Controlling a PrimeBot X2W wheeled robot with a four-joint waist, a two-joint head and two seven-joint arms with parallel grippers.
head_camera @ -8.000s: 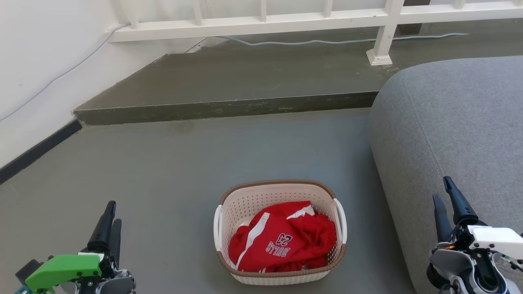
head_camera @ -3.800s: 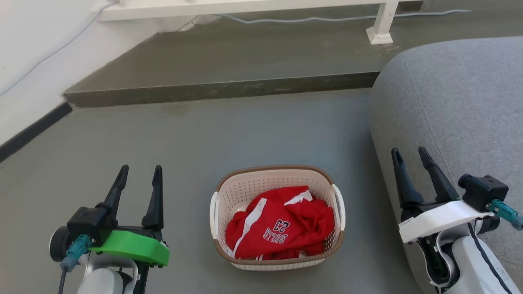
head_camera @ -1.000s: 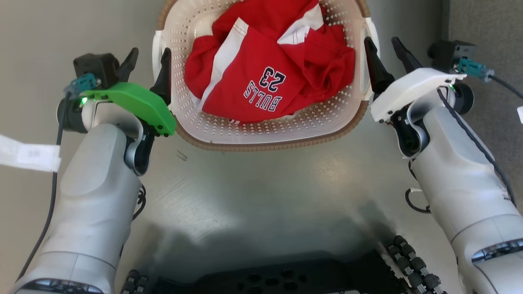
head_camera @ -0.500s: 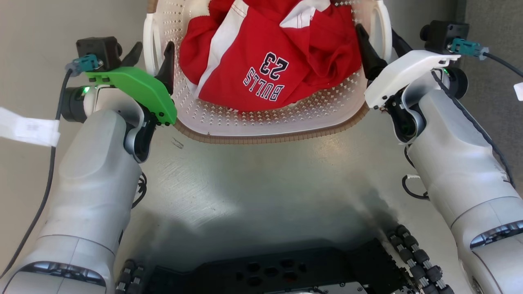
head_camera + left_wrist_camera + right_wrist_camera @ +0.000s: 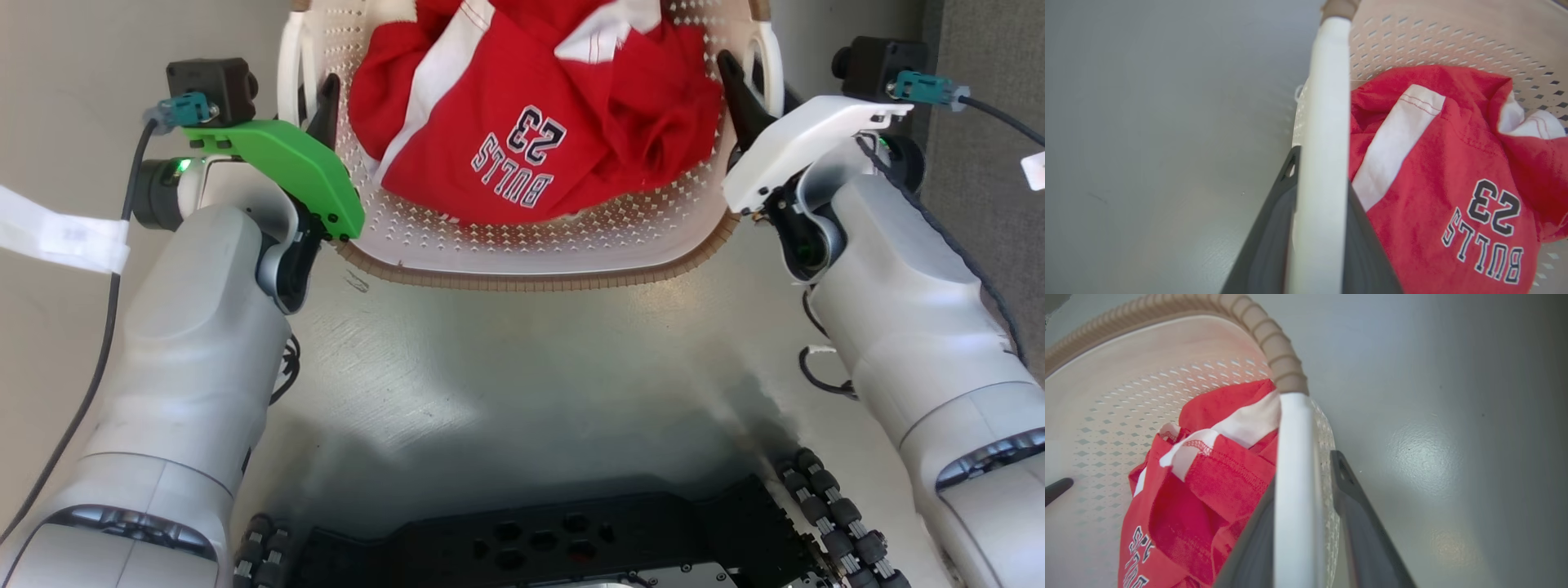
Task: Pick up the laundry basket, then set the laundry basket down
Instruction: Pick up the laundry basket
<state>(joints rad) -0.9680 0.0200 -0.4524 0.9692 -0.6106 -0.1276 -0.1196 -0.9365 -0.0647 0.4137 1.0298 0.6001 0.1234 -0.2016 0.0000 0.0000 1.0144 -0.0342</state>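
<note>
Bright, even daylight fills all three views. In the head view the glossy grey floor (image 5: 522, 327) carries a pale sheen ahead of the robot, with a soft dark shadow lower down. The right wrist view has a similar glare spot on the floor.

Both wrist views blur what is nearest. The white handle (image 5: 1323, 122) of the cream perforated laundry basket (image 5: 1453, 36) is smeared, as are the dark fingers (image 5: 1265, 253) of the left claw (image 5: 1321, 167) and those of the right claw (image 5: 1303, 469). The red jersey's (image 5: 531, 122) lettering is sharp.
</note>
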